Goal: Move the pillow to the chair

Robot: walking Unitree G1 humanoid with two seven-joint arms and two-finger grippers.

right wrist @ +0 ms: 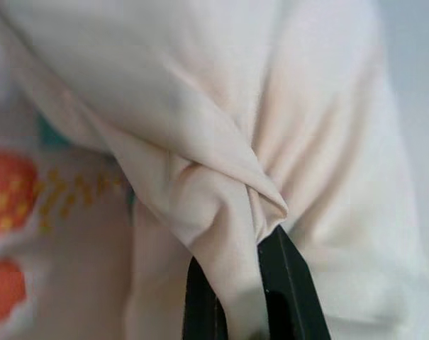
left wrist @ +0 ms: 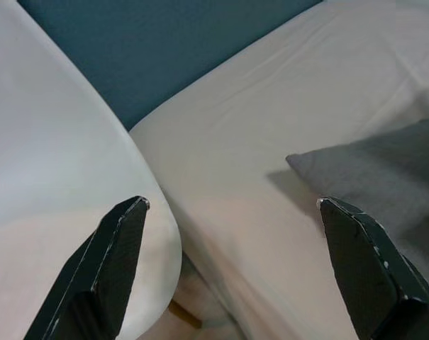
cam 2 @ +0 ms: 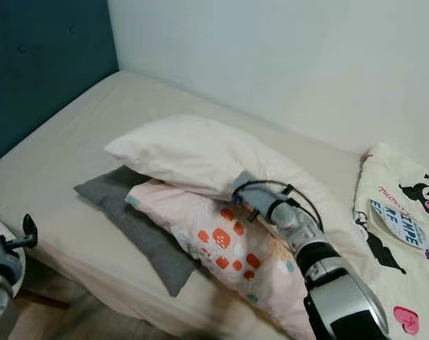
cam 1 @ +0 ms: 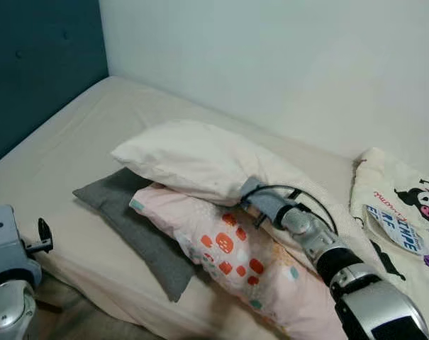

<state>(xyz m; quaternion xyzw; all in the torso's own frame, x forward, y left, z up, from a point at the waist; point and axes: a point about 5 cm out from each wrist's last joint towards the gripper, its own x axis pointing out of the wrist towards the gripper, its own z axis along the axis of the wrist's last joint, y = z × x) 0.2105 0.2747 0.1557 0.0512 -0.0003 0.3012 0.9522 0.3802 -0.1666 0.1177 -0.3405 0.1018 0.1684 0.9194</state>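
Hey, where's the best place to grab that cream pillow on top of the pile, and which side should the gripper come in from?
Probably the middle of the near edge of the cream pillow, from the robot's right. It lies uppermost on the patterned pillow, and its loose cover bunches into a fold there. The right gripper is pinching that fold between its fingers. The left gripper hangs open beside the bed.

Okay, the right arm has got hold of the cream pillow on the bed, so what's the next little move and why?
Probably lift the right gripper a little, raising the cream pillow off the patterned pillow. The right wrist view shows its jaws pinched on a fold of the cream fabric, so the grip looks set, while the pillow lies overlapping the patterned one and the grey pillow. The left gripper hangs open beside the bed.
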